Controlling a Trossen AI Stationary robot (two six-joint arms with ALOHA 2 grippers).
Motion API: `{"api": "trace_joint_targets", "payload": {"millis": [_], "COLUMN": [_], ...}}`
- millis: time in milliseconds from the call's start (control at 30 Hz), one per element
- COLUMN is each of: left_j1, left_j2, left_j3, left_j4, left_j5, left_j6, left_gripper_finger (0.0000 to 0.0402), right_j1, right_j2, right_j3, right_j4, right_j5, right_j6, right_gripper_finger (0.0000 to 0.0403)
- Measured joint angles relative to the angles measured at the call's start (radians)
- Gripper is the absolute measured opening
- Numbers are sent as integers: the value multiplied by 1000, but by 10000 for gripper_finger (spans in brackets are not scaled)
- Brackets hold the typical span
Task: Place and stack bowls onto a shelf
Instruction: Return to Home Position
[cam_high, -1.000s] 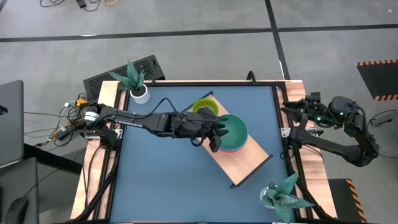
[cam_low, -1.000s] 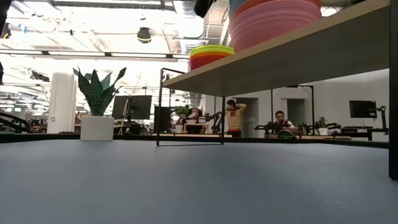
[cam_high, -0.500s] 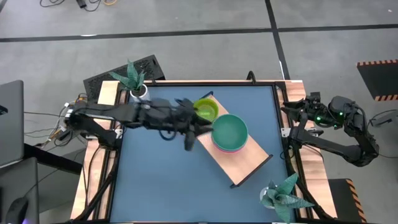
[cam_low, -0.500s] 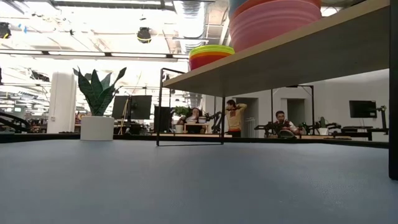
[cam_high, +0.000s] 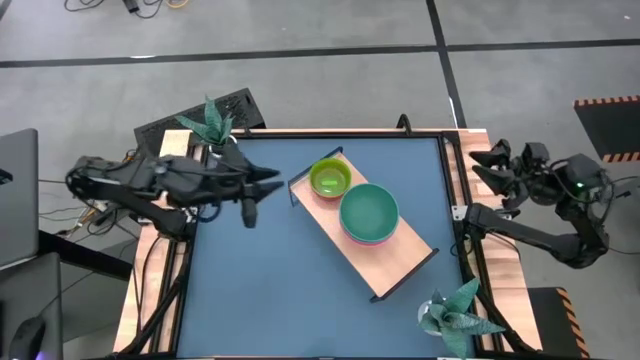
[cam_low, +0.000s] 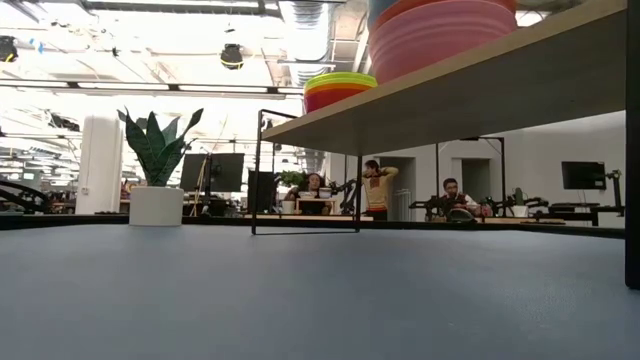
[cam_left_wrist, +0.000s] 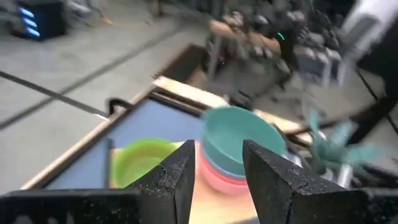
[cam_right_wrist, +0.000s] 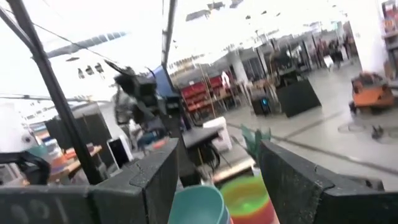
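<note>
The light wood shelf (cam_high: 395, 262) lies slantwise mid-table. On it a teal bowl (cam_high: 369, 212) sits nested in a pink bowl (cam_high: 372, 241), and a yellow-green bowl (cam_high: 329, 178) stands at the shelf's far-left end. The low view shows the pink stack (cam_low: 440, 35) and a yellow-green, orange and red stack (cam_low: 340, 88) on the shelf (cam_low: 470, 85). My left gripper (cam_high: 264, 178) (cam_left_wrist: 221, 171) hovers open over the table's left part, just left of the shelf, and holds nothing. My right gripper (cam_high: 492, 168) (cam_right_wrist: 217, 177) waits open above the right rail.
A white pot with a plant (cam_high: 222, 148) stands at the far-left corner, close to my left arm. Another plant (cam_high: 455, 312) is at the near-right corner. Bare blue tabletop (cam_high: 270, 290) lies near and left of the shelf. People sit in the room behind (cam_low: 375, 188).
My left gripper has drawn back from the teal bowl on the shelf toward the table's left edge and far-left corner. The teal bowl stays nested in the pink one. My right arm has turned a little at the right rail.
</note>
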Motion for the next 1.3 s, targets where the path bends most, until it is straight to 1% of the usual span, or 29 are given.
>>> {"api": "trace_joint_targets", "payload": {"millis": [67,133,233,300,367,467,567,700,733,867,1000,1100,1300], "left_j1": [-18,-34,-50,-55,-62,-71,-79,-91,-91,-91,-90,-90,-90], "left_j2": [-84,-189,-344,-433,-515,-622,-710,-800,-819,-873,-913,-944,-993], "left_j3": [-105,-244,-462,-600,-723,-873,-996,-1108,-1127,-1177,-1212,-1246,-1330], "left_j4": [82,189,376,480,573,675,757,816,817,809,808,796,816], "left_j5": [-61,-76,-18,5,16,32,34,54,60,60,59,60,60], "left_j6": [3,-4,-6,-16,-23,-23,-23,-23,-23,-21,-15,-15,-40], "left_gripper_finger": [119,119,119,119,119,119,119,119,119,119,119,119,119], "right_j1": [0,0,0,1,4,6,6,7,7,6,7,7,7], "right_j2": [-27,-64,-136,-139,-137,-139,-135,-139,-139,-139,-139,-139,-139], "right_j3": [0,0,0,10,20,-1,-41,-103,-126,-204,-261,-291,-368], "right_j4": [0,-12,-44,-84,-172,-142,-172,-134,-150,-84,-78,-83,-78], "right_j5": [1,16,54,68,76,81,81,48,33,0,-1,33,37], "right_j6": [-9,-9,-7,-13,-20,-42,-46,-41,-33,-6,-10,-38,-76], "right_gripper_finger": [245,245,245,245,245,245,245,245,245,245,245,245,245]}}
